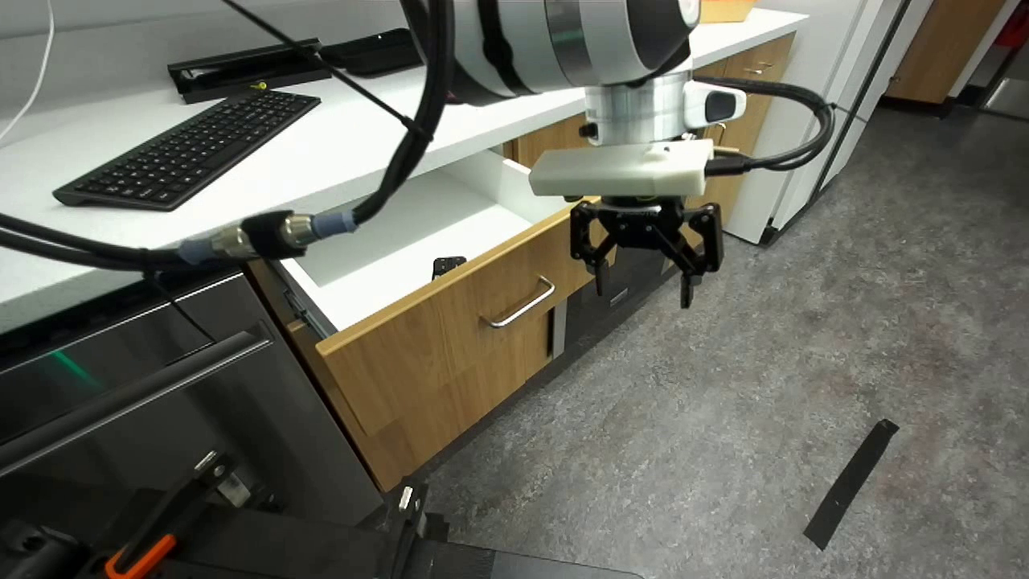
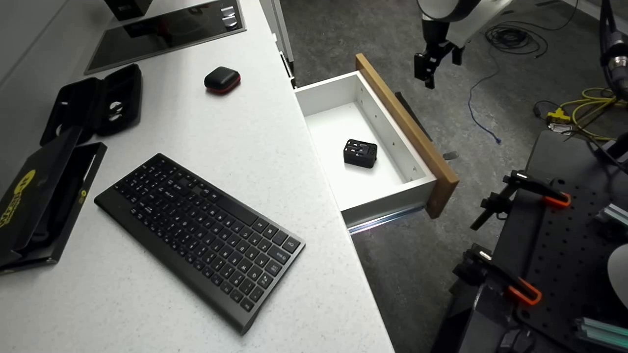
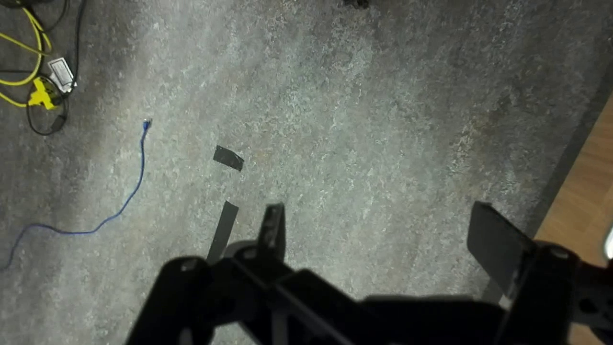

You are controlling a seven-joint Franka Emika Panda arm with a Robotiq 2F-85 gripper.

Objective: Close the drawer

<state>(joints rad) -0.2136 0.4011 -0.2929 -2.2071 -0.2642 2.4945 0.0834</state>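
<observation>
Drawer [image 1: 426, 346]: stands pulled out from under the worktop's [image 2: 274, 147] long front edge. Gripper [image 1: 643, 289] hangs farther out from that edge, beyond the oak front [image 2: 408, 128], apart from it. Fingers [image 3: 273, 227] spread, released; floor [image 3: 364, 158] shows between them.

Count: one bar handle [image 1: 522, 304]; one black gadget [image 2: 360, 153] in drawer. On worktop: one keyboard [image 2: 201, 235]; one red-trimmed black case [image 2: 222, 78] nearer front edge; one open hard case [image 2: 122, 88], one open box [image 2: 39, 186] toward back edge. Two tape strips [image 3: 228, 158] on floor.

Writing: yellow lettering on box lid, too slanted to read surely; keycap legends, small.
</observation>
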